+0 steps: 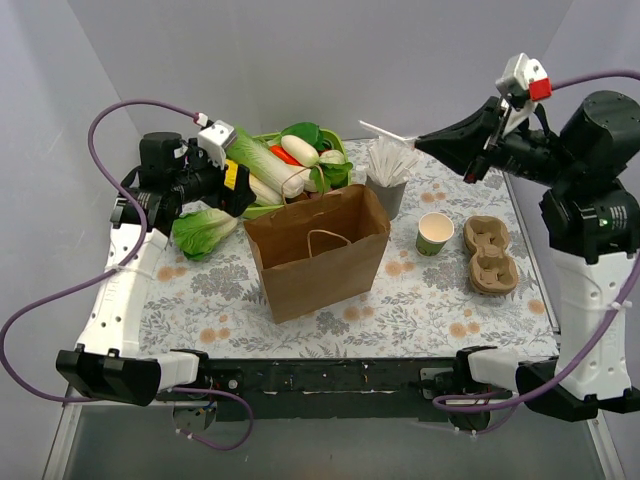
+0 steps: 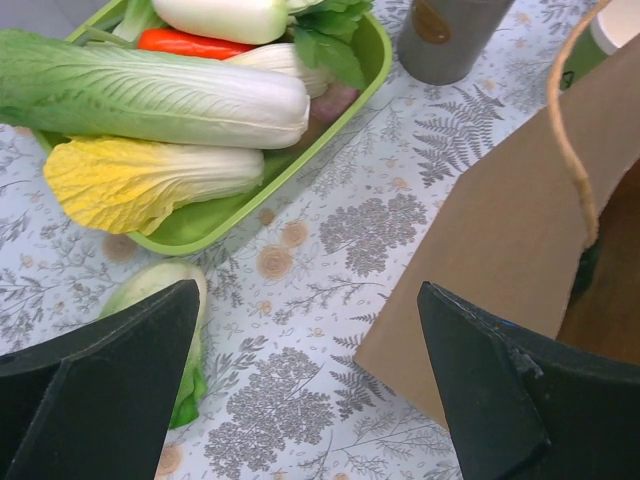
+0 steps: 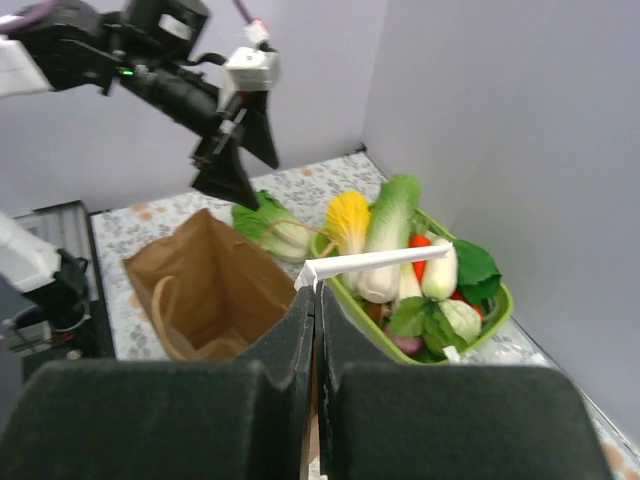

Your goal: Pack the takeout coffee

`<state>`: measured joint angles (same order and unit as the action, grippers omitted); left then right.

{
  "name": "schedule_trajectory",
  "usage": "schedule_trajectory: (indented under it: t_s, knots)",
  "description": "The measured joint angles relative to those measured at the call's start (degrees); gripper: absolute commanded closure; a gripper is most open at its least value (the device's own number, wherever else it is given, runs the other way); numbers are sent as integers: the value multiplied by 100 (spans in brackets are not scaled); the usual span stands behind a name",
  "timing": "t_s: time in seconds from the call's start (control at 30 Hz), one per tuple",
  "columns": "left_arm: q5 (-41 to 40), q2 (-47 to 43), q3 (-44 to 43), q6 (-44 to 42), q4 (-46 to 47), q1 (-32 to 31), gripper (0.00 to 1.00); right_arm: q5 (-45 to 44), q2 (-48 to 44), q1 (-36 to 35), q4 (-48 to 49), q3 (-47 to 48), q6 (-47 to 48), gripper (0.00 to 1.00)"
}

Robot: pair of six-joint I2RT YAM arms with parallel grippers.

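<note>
The lidded dark-green takeout coffee is hidden or out of view. A brown paper bag (image 1: 318, 250) stands open at the table's middle and also shows in the left wrist view (image 2: 500, 230) and the right wrist view (image 3: 215, 275). My right gripper (image 1: 420, 140) is shut on a white wrapped straw (image 1: 385, 132), held in the air above the grey straw holder (image 1: 388, 190). In the right wrist view the straw (image 3: 385, 262) sticks out sideways from the closed fingertips. My left gripper (image 1: 236, 190) is open and empty, above the table just left of the bag (image 2: 307, 290).
A green tray (image 1: 262, 210) of vegetables stands at the back left. A bok choy (image 1: 205, 232) lies beside it. A lidless green cup with a cream inside (image 1: 434, 233) and a cardboard cup carrier (image 1: 490, 255) stand right of the bag.
</note>
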<state>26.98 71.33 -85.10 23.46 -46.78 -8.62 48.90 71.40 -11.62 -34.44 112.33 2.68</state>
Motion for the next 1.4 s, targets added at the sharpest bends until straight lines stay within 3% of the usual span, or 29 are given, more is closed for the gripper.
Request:
schedule_trajectory:
  t_s: [0.17,0.57,0.67,0.8,0.87,0.9,1.0,1.1,1.17,1.4]
  knots:
    - [-323,72,0,-59,13,0,7,688,-385,2,-7,-162,-407,99]
    - [-831,4,7,-258,13,0,4,1720,-804,-66,39,-1899,-1126,99]
    - [-918,-262,98,-291,4,0,3,1552,-461,-516,116,-2068,-1222,99]
    - [-981,-616,225,-315,0,2,3,1143,345,-1674,42,-1628,-990,98]
    - [-992,-699,225,-317,4,4,2,1034,758,-2074,-22,-1257,-879,78]
    - [-1003,-728,227,-319,2,4,2,988,938,-2192,-33,-1078,-848,52]
    - [-1010,-782,282,-323,2,17,2,846,1314,-2302,-94,-726,-780,28]
    - [-1021,-789,302,-334,-20,26,2,409,1589,-2284,-378,-291,-588,19]
    - [-1029,-791,302,-328,-17,26,2,-160,1633,-2236,-562,-61,-409,6]
    - [-1279,-807,345,35,164,28,2,-3491,1241,-1989,-992,87,-221,3]
